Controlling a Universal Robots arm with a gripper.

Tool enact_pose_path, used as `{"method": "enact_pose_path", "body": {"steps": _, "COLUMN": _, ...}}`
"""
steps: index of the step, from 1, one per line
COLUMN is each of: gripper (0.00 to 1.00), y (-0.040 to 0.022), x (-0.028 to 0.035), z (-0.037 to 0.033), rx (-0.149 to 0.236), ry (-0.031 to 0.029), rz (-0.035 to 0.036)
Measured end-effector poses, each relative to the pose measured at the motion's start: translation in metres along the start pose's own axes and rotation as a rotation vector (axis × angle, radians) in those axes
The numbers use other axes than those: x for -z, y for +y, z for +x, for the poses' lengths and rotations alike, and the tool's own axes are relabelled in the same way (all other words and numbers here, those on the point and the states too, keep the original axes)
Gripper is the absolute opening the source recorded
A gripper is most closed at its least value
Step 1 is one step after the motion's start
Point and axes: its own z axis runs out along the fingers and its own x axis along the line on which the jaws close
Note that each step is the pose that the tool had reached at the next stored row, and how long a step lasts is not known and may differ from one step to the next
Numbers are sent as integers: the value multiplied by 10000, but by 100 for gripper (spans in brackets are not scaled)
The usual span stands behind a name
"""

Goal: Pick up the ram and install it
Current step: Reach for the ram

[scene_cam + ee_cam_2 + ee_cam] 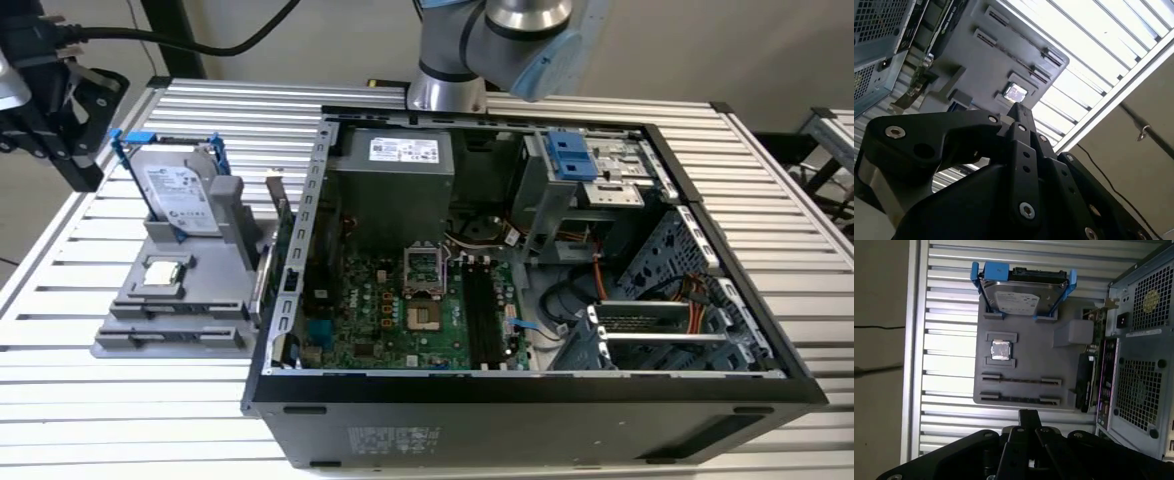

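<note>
Grey holder tray (1024,355) carries a thin dark strip, seemingly the ram (1021,382); fingers (1024,416) hover nearby, pressed together and empty, so nothing is picked up yet.

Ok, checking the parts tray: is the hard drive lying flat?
No, the hard drive stands on edge in the gray tray.

Robotics lab: slatted alu table (134,420), open PC (534,420).

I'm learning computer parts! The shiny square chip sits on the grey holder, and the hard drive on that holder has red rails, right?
Not red: the rails on the hard drive are blue, as the first wrist view shows. The rest is right: the shiny square chip sits on the grey holder, and the hard drive stands on that same holder.
</note>
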Motion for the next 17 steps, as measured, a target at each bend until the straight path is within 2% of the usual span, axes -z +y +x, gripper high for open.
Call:
{"method": "enact_pose_path", "body": {"steps": 3, "gripper": 0, "y": -1, "x": 0, "z": -1, "rx": -310, "ry": -13, "rz": 5}}
{"method": "enact_pose_path", "body": {"steps": 11, "gripper": 0, "y": -2, "x": 0, "z": -1, "rx": -1573, "ry": -73, "rz": 25}}
{"method": "enact_pose_path", "body": {"steps": 17, "gripper": 0, "y": -5, "x": 0, "z": -1, "rx": -1633, "ry": -77, "rz": 27}}
